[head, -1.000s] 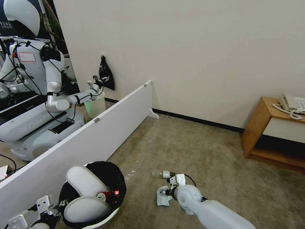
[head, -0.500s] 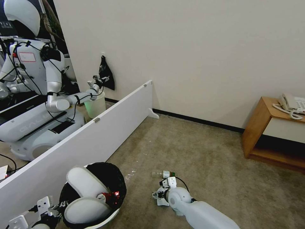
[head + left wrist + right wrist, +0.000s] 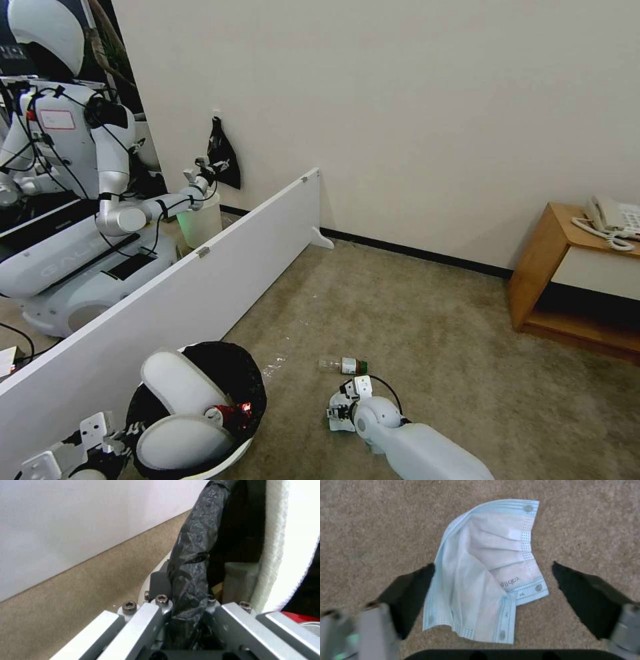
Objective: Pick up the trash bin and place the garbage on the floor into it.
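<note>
Right hand is down at the floor, directly over the mask. Its two dark fingers are spread wide, one on each side of the mask, and neither touches it. The mask lies flat on the carpet, pale blue and white, partly folded over itself. In the head view the right hand sits low in the foreground, with the mask just showing beneath it. The clear bottle lies on its side on the carpet, near the right hand on its far side and apart from it.

Left hand is closed on the black bag folded over the rim of the trash bin; the bag material passes between the metal finger plates. In the head view the left hand is at the near-left edge of the bin. The bin is in the left foreground, just beside the white partition board. Two white slippers and a crushed red can lie inside it.

A wooden side table with a telephone stands against the wall at right, well apart from the work.
</note>
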Controlling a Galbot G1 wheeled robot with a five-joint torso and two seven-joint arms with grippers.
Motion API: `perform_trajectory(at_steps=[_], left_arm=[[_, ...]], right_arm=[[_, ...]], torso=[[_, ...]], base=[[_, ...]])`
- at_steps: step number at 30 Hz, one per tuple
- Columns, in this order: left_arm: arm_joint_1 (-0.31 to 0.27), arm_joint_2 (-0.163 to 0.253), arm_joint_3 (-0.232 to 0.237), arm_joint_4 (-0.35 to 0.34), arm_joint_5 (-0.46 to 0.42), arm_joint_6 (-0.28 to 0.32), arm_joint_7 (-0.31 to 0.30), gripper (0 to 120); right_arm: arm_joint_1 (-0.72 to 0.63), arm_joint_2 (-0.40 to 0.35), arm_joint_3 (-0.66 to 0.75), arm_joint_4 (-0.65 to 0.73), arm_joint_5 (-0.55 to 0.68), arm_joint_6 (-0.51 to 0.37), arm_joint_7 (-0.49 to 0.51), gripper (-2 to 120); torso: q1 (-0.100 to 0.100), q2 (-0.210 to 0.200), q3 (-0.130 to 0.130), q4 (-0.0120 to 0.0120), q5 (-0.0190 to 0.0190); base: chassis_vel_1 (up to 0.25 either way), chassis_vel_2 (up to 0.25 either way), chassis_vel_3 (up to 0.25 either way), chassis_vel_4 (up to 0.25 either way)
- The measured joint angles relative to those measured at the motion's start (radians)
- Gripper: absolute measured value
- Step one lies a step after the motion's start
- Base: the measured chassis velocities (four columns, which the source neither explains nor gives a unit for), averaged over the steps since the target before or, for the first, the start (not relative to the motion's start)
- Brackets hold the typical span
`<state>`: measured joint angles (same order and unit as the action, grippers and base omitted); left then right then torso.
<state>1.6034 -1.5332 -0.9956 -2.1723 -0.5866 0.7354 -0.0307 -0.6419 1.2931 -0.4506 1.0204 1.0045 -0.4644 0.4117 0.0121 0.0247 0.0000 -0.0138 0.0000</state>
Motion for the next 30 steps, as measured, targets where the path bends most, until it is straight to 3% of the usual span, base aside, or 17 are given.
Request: perform_trajectory(at_steps=[2, 3, 26, 30], left_arm=[[0.0, -0.001, 0.0, 0.001, 0.0, 0.0, 0.0, 2], [0.0, -0.002, 0.001, 0.001, 0.001, 0.0, 0.0, 2], [-0.003, -0.005, 0.006, 0.006, 0.002, 0.0, 0.003, 2], [-0.005, -0.006, 0.009, 0.008, 0.003, 0.0, 0.003, 2]], right_arm=[[0.0, 0.003, -0.002, -0.004, -0.004, 0.003, -0.005, 82], [0.002, 0.01, -0.006, -0.011, -0.009, 0.005, -0.01, 73], [0.023, 0.066, -0.016, -0.146, -0.089, 0.038, -0.083, 59], [0.023, 0.072, -0.021, -0.16, -0.103, 0.041, -0.089, 47]], torso=[[0.0, 0.0, 0.0, 0.0, 0.0], [0.0, 0.0, 0.0, 0.0, 0.0], [0.0, 0.0, 0.0, 0.0, 0.0], [0.0, 0.0, 0.0, -0.0003, -0.0004]], base=[[0.0, 0.0, 0.0, 0.0], [0.0, 0.0, 0.0, 0.0], [0.0, 0.0, 0.0, 0.0], [0.0, 0.0, 0.0, 0.0]])
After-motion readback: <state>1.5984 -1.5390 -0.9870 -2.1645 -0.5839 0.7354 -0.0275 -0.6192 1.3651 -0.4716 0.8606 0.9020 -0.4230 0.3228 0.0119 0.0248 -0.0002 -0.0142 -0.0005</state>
